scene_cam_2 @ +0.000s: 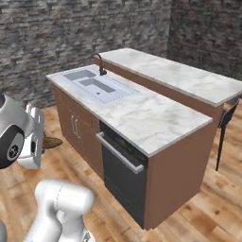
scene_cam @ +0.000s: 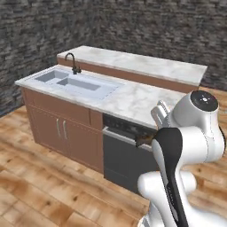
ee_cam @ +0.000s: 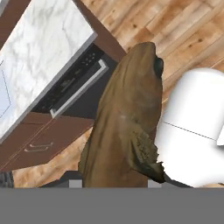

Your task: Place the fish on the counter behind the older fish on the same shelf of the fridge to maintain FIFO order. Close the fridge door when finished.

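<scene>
Brown and slender, the fish (ee_cam: 124, 127) sits clamped in the claw (ee_cam: 114, 183), jutting out past the fingertips, off the white marble counter (ee_cam: 39, 57), which lies ahead of the claw above a dark dishwasher (ee_cam: 72, 89).

We see the small, slender dark brown fish (ee_cam: 127, 118) held off the white grey-veined marble bench (scene_cam: 128, 99), out over the wooden floor near the bench's front. In the hand view it stretches lengthwise away from us, head and dark eye far, a ragged fin at its right side.
</scene>
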Available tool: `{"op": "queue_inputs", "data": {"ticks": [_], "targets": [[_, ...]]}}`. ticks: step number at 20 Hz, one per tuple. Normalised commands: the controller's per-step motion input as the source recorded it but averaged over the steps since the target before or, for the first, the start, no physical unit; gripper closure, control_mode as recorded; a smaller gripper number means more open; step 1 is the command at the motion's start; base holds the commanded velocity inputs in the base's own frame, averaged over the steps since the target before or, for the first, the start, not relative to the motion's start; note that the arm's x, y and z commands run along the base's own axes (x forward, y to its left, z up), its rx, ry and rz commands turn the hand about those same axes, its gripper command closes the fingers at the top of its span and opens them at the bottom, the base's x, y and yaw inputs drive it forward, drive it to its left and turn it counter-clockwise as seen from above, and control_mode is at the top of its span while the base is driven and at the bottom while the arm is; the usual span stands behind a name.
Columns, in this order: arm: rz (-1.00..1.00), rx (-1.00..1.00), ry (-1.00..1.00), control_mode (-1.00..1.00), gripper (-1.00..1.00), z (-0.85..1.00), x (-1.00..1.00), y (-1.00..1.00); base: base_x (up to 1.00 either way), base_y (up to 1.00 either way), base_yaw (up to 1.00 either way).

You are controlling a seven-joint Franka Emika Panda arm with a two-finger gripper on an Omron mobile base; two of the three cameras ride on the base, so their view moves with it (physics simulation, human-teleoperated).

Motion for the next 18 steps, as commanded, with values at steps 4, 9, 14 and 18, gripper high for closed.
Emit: {"op": "queue_inputs", "data": {"ticks": [4,9,14,18], "targets": [[0.00,0.00,0.00,1.00,1.00,0.00,0.00,0.00,0.43,1.00,0.46],[0.00,0.00,0.00,1.00,1.00,0.00,0.00,0.00,0.96,0.95,0.31],[0.00,0.00,0.00,1.00,1.00,0.00,0.00,0.00,1.00,0.14,0.35],[0.00,0.00,0.00,1.00,1.00,0.00,0.00,0.00,1.00,0.16,0.32]]}}
